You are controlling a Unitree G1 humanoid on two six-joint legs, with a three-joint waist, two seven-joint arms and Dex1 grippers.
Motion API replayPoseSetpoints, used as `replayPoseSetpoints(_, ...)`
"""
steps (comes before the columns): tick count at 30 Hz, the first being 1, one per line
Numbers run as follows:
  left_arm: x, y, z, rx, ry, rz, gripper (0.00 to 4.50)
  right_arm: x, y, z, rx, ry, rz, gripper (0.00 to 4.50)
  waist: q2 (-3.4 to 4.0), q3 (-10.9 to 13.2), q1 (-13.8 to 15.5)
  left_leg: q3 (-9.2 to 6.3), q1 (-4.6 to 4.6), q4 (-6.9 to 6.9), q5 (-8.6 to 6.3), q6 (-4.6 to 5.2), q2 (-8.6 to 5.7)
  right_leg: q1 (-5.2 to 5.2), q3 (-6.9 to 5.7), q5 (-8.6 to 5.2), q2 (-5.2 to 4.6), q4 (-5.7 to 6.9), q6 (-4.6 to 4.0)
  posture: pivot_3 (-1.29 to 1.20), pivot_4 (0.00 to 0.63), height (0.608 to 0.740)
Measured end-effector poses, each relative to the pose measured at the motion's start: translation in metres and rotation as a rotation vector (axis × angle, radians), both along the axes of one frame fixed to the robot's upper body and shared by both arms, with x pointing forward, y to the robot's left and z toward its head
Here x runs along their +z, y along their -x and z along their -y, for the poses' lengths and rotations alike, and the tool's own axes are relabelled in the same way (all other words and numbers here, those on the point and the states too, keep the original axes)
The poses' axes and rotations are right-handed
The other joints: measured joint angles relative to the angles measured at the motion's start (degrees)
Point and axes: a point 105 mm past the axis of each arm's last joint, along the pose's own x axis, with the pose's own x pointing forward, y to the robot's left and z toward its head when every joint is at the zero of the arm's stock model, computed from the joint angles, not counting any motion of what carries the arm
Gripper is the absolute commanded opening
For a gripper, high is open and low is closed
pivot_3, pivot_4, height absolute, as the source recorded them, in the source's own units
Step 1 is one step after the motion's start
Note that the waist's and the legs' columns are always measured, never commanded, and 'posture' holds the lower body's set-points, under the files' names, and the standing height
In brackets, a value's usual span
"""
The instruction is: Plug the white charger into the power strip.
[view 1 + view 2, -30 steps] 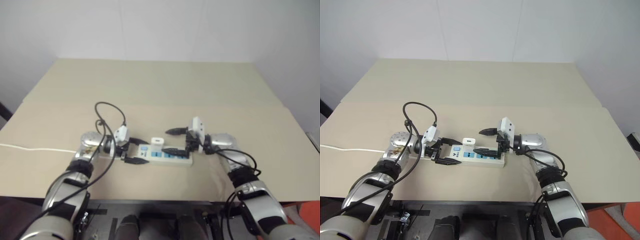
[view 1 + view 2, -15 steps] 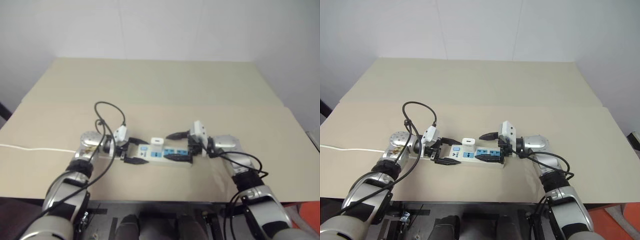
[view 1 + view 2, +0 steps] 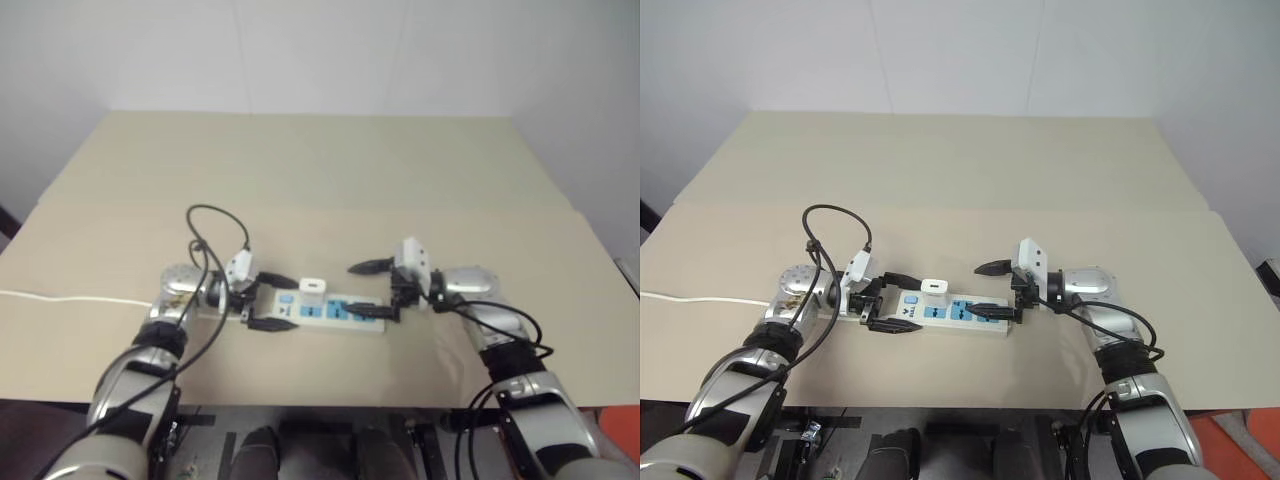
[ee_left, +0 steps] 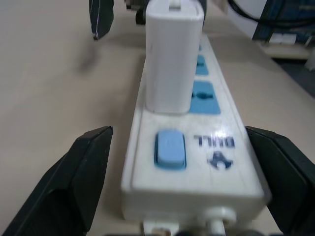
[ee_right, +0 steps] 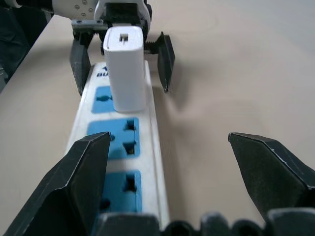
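Near the lower middle of the head-camera frame, the power strip (image 3: 940, 313) is seen lying flat on the bench (image 3: 940, 170), with the white charger (image 3: 933, 288) standing upright in the socket next to the switch at its left end. In the left wrist view the charger (image 4: 172, 54) is seated flush on the strip's face (image 4: 197, 162), with no gap visible beneath it.

Two things are changed from the frames of a second ago. The left claw (image 3: 893, 303), which was closed on the strip's left end, is now spread wide, one finger on each side of that end and nothing gripped. The right claw (image 3: 998, 290), already spread wide, is drawn back toward the right of the frame: its fingers, which reached over the middle sockets before, are now found one over the strip's right-hand sockets and one off beyond its back edge, with nothing held. The strip itself is not shifted and the charger is not disturbed.

Taken together, this is judged to mean the plugging is finished: the charger is left in its socket, both claws are released, and only a withdrawal of the arms is thought to be left.
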Motion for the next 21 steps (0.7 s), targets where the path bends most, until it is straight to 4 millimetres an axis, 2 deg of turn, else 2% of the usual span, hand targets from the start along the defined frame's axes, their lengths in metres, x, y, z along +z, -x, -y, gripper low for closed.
replayPoseSetpoints(2,0.007,0.005,-0.003,-0.012,0.024,-0.008,4.49,0.002,0.003,0.003,0.007,-0.004,-0.003,4.50,0.03,0.03,-0.09,0.00,-0.05,0.00,0.00,0.00,0.01,-0.05,0.00,0.00,0.00,-0.02,0.00,0.00,0.150,0.740)
replayPoseSetpoints(6,0.031,0.019,-0.026,-0.031,-0.011,-0.033,4.49,0.011,0.003,0.020,-0.030,-0.002,0.005,4.50,0.21,0.18,-0.39,0.00,0.01,-0.03,0.00,0.00,0.01,-0.03,0.02,-0.01,0.00,-0.04,-0.01,0.00,0.150,0.740)
replayPoseSetpoints(11,0.044,0.040,-0.048,-0.048,-0.064,-0.057,4.49,0.019,0.008,0.039,-0.047,0.028,0.026,4.50,0.26,0.22,-0.12,0.01,0.01,-0.04,0.00,0.00,0.02,-0.02,0.01,-0.02,0.00,-0.03,-0.01,0.00,0.150,0.740)
replayPoseSetpoints(17,0.047,0.032,-0.094,0.114,-0.190,0.016,4.49,0.030,0.024,0.072,-0.070,0.128,0.043,4.50,0.37,0.30,0.30,0.04,0.02,-0.05,0.00,0.00,0.01,-0.03,0.00,-0.03,-0.01,-0.06,-0.03,0.00,0.150,0.740)
replayPoseSetpoints(21,0.037,0.028,-0.111,0.182,-0.232,0.020,4.49,0.029,0.038,0.086,-0.070,0.264,0.059,4.50,0.37,0.30,0.28,0.04,-0.04,-0.05,0.00,0.00,0.02,-0.06,0.00,-0.04,0.00,-0.09,-0.04,0.00,0.150,0.740)
